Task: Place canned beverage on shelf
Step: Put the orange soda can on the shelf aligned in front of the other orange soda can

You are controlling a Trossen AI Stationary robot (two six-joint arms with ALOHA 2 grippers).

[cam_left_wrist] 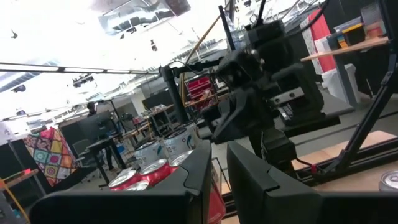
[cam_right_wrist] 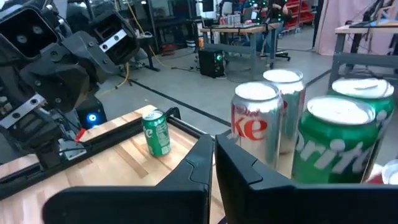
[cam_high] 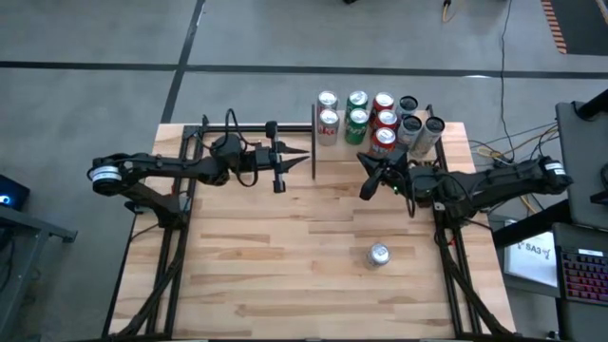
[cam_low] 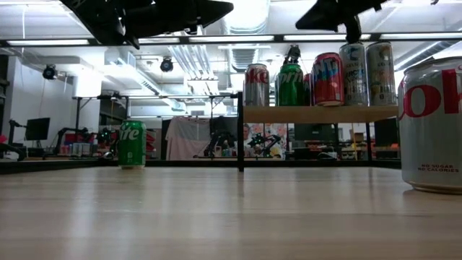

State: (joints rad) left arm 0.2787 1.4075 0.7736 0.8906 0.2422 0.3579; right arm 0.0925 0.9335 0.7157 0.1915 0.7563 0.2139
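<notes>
Above the table, both arms reach inward, left tool [cam_high: 302, 155] nearly closed, right tool [cam_high: 364, 180] closed, both empty.

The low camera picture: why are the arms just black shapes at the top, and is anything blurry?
Low view: bright ceiling lights backlight the arms into silhouettes; the near Diet Coke can at the right edge looms large and slightly soft. Left wrist view: ceiling glare washes out the upper part, and the left tool's fingers are dark and blurred up close.
</notes>
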